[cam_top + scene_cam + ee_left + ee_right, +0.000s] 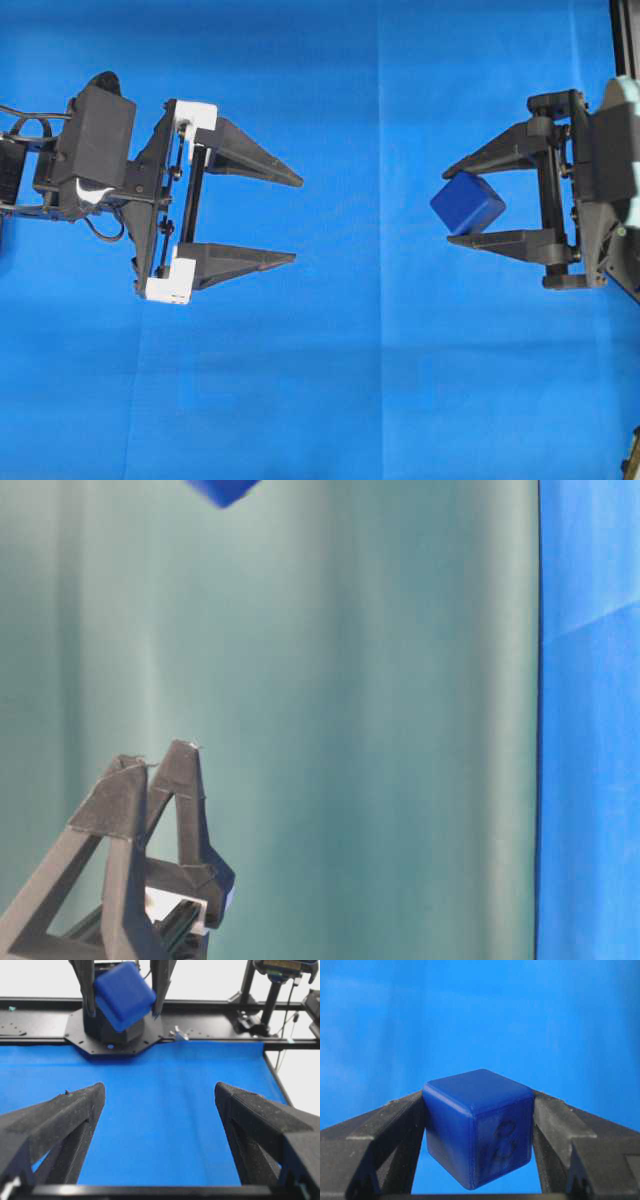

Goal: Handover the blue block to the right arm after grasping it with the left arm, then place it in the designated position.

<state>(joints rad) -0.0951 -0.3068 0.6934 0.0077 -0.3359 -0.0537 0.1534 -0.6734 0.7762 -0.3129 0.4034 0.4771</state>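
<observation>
The small dark-blue cube with rounded edges, the blue block (467, 203), sits pinched between the two long pointed fingers of the right arm's black gripper (452, 205), at their tips, tilted so that one corner points down; the right wrist view shows a finger pressed flat against each of two opposite faces, with a faint dark mark on the face toward the camera. It is held up off the blue cloth (340, 380) that covers the table, on the right side of the overhead view. Well apart from it on the left, the left arm's black gripper with white rail caps (297, 220) stands spread wide and holds nothing, its fingertips pointing right toward the block. So the handover looks done, and the block lies wholly with the right arm, which is plainly the nearer one; a cube has no long axis to mind. What remains, as I judge it, is carrying the block to its designated position, though no marked spot shows on the cloth in any view.
</observation>
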